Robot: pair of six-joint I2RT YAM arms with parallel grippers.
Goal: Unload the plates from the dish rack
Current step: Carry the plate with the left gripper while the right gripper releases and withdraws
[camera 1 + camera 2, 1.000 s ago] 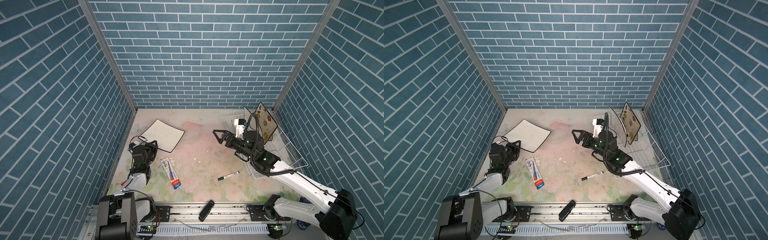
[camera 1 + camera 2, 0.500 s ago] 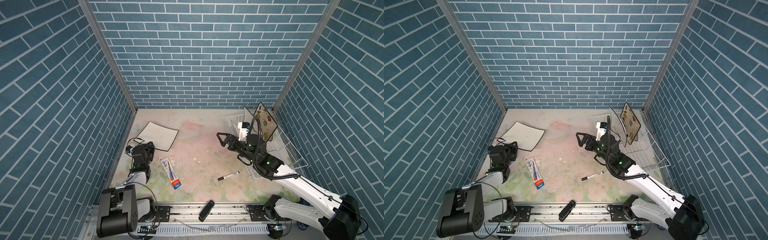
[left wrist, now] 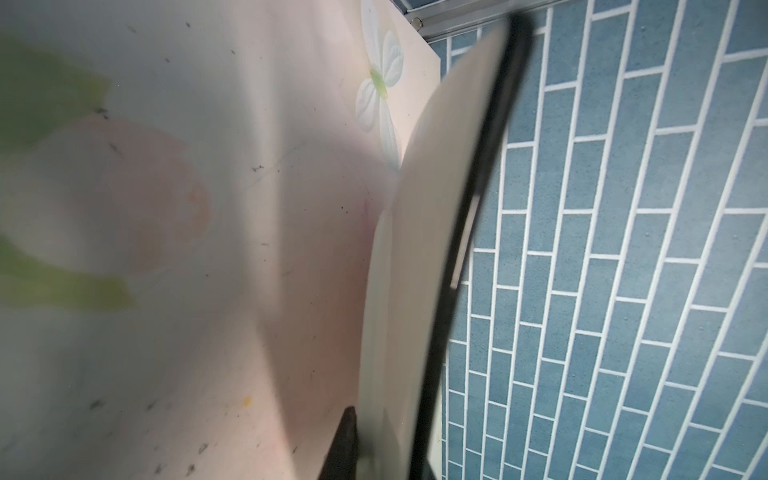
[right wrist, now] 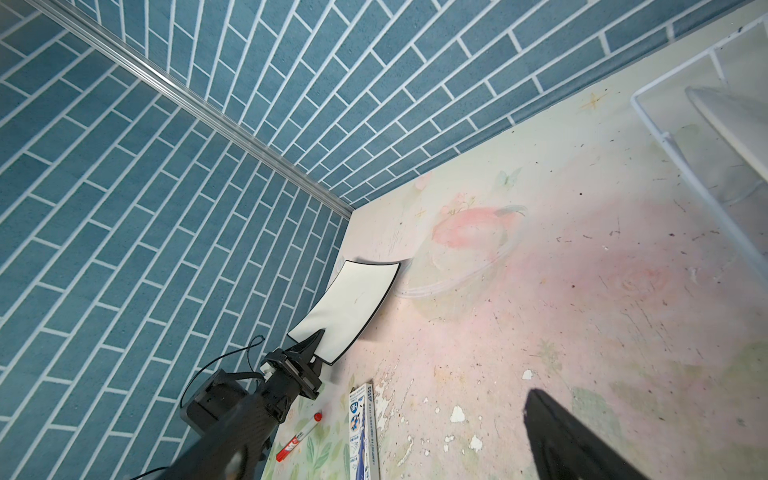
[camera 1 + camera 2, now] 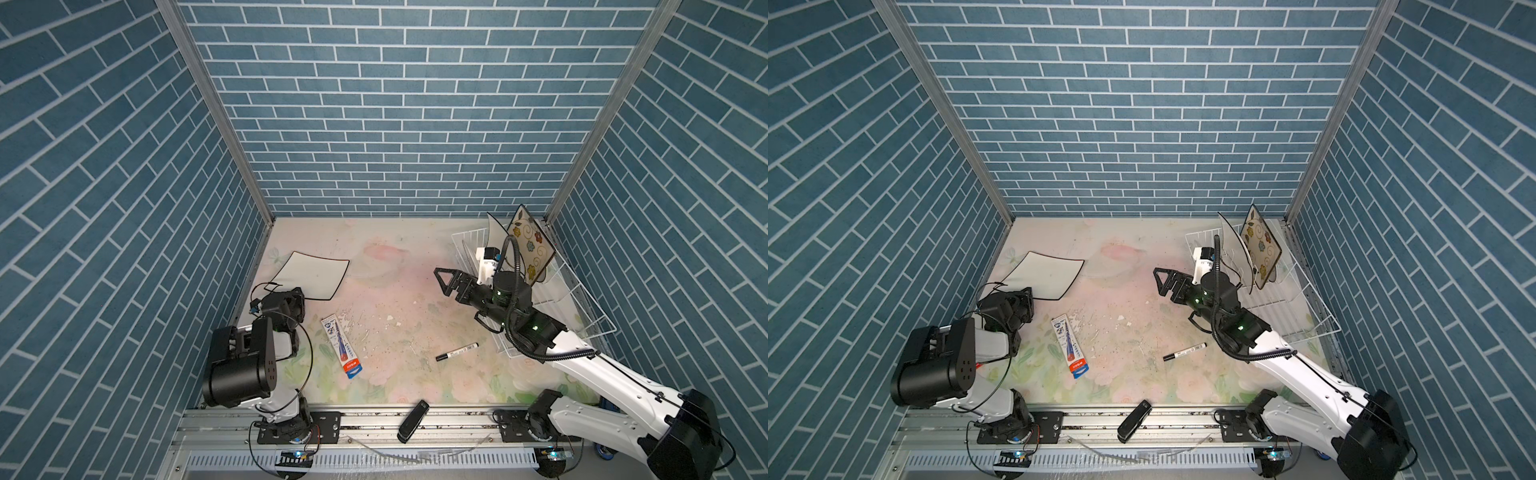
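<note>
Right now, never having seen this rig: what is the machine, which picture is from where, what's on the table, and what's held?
The machine is two robot arms mounted at the near edge of a table, and each arm ends in a two-finger gripper. Two of the pictures look down from one overhead camera pair, so they are nearly alike. The other two come from cameras on the arms' wrists.

The left gripper is shut on a corner of the white square plate. Its own wrist camera sees that plate close up and nearly edge-on. The right gripper is open and holds nothing, just beside the dish rack.

The flowered plate and another square plate stand in the rack. A blue and red packet and a black marker lie on the table.
</note>
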